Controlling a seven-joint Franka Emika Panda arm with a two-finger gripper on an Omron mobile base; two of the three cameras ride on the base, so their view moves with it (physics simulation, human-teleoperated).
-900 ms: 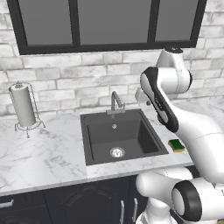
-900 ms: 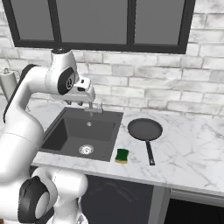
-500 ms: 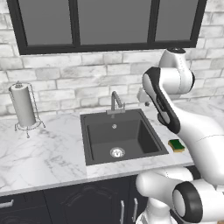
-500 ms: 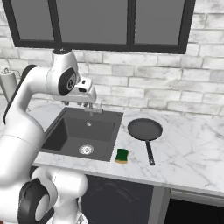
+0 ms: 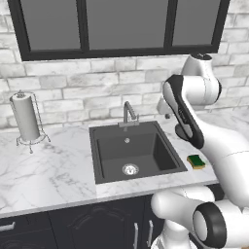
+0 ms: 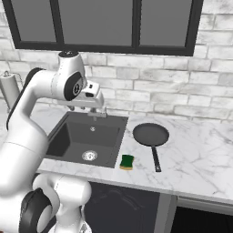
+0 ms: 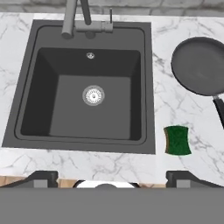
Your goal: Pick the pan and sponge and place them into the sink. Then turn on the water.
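Change: nothing on the counter has shifted since the earlier frames; arm has moved slightly above the basin.
Gripper (image 7: pixel 109 177): dark fingertips spread wide apart, holding nothing.
Sink: square dark charcoal basin (image 7: pixel 28 78), holding nothing but its round silver drain (image 7: pixel 93 95).
Pan: shallow round black frying pan (image 6: pixel 150 134) on the marble counter (image 5: pixel 44 170), right of the sink.
Sponge: small green-topped, yellow-bottomed block (image 7: pixel 177 140), just beside the sink's right rim.
Faucet: slim grey gooseneck (image 5: pixel 128 114), no stream.

Charcoal sink (image 7: pixel 148 87), black pan (image 7: pixel 199 65), green sponge (image 7: pixel 177 140), white-veined marble counter (image 7: pixel 183 113).
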